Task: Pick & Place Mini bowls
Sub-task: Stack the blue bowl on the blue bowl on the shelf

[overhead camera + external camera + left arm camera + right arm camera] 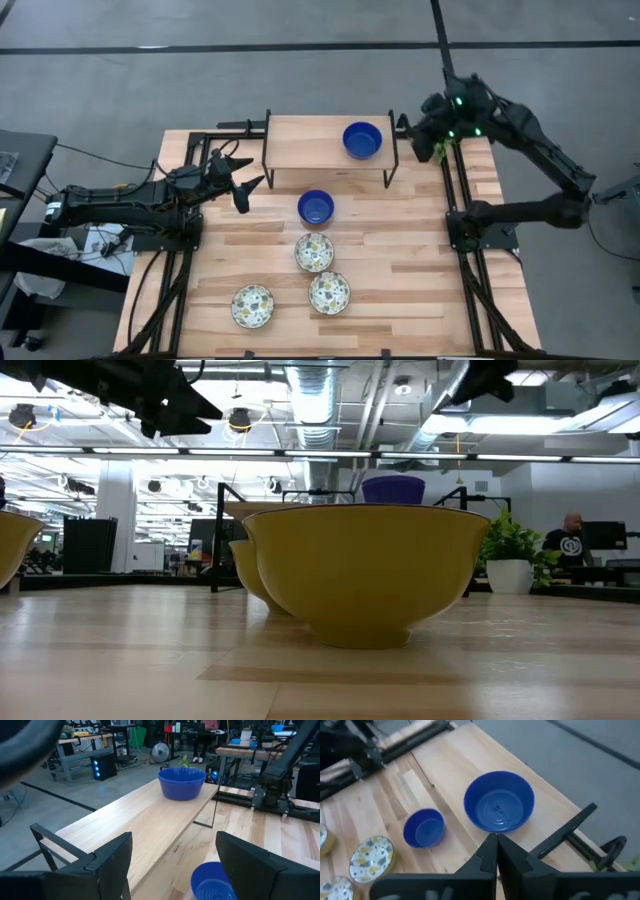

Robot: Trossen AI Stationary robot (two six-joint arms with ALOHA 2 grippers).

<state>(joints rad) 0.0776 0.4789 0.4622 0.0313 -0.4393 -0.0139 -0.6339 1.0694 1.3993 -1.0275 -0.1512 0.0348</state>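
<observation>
A pale wooden bench stands on a grey floor, with a raised wooden shelf on black legs across its far side. On that shelf, toward its right end, sits a blue bowl; in the left wrist view its side shows a seam, so it may be two bowls nested, though that cannot be settled. Just in front of the shelf, on the bench itself, a second blue bowl stands alone. Nearer the front are three patterned bowls: one directly in front of the second blue bowl, another just beside and in front of it, and a third further left, apart from the pair. In the low view their outer walls show yellow, the nearest filling the middle of the picture. The left gripper hovers over the bench by the shelf's left end, its fingers spread wide and holding nothing, pointed toward the blue bowls. The right gripper hangs off the shelf's right end, above the bench's far right corner, fingers pressed together and empty. A green plant in a white pot stands at the bench's far right corner, and a person sits in the room behind.
</observation>
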